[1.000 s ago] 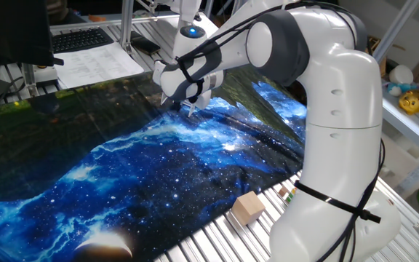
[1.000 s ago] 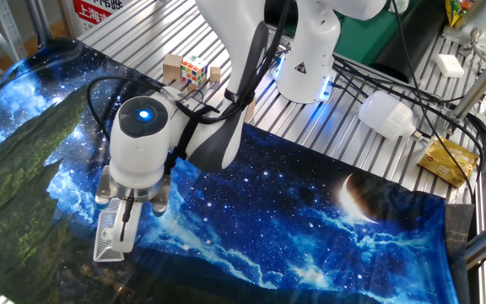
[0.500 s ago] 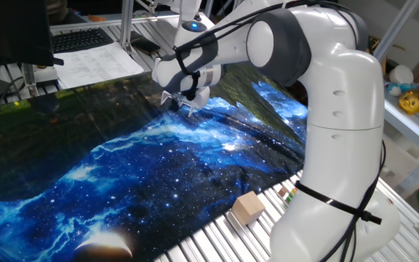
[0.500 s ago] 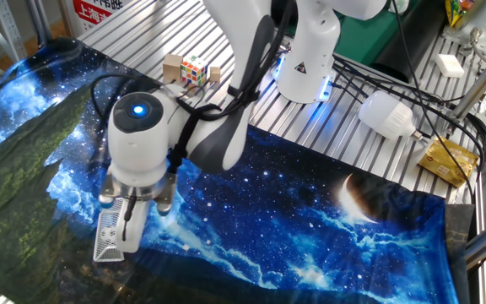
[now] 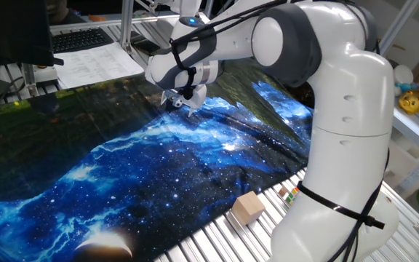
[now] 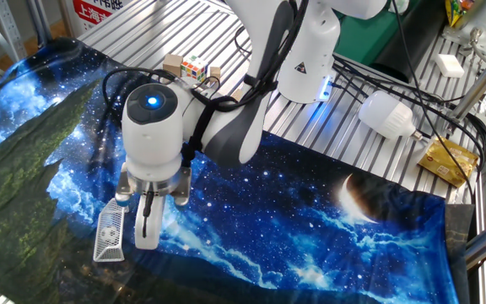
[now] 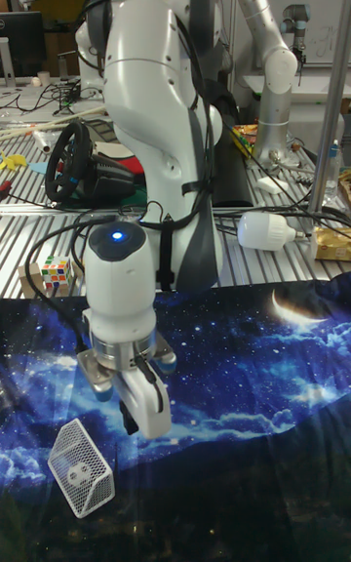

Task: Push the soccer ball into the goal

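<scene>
The goal is a small white mesh frame lying on the space-print cloth, at the lower left of the tall fixed view. The soccer ball, tiny and white with dark patches, sits inside the mesh. My gripper points down just right of the goal, fingers pressed together with nothing held. In the other fixed view the gripper stands beside the goal and close to it; the ball shows there too. In one fixed view the gripper hides both the goal and the ball.
A tan wooden block lies on the slatted table past the cloth's edge. A puzzle cube and small wooden blocks sit behind the cloth. A white lamp bulb and cables lie near the robot base. A keyboard and papers are beyond the cloth.
My gripper, which was already beside the goal, has shifted a little further sideways and still stands beside it. The goal has stayed in place.
</scene>
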Controlling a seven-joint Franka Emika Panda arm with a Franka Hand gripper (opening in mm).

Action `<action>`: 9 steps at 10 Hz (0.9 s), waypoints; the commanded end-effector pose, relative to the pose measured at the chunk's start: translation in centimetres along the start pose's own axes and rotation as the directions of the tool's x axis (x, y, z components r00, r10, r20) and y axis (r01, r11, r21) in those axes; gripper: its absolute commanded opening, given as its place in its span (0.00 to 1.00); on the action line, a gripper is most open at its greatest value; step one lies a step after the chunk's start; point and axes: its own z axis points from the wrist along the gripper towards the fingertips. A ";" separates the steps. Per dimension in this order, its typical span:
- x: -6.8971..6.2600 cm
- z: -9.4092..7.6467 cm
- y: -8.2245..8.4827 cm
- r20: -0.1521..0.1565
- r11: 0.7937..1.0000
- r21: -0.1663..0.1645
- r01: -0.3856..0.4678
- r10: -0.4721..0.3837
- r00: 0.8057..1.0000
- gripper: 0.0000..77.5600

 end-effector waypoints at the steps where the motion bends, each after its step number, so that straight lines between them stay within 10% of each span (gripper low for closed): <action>1: 3.6 -3.7 -0.7 -0.023 0.978 0.005 0.210 -0.210 0.978 0.00; 9: 5.9 -7.8 -2.5 -0.053 0.916 0.009 0.401 -0.400 0.915 0.00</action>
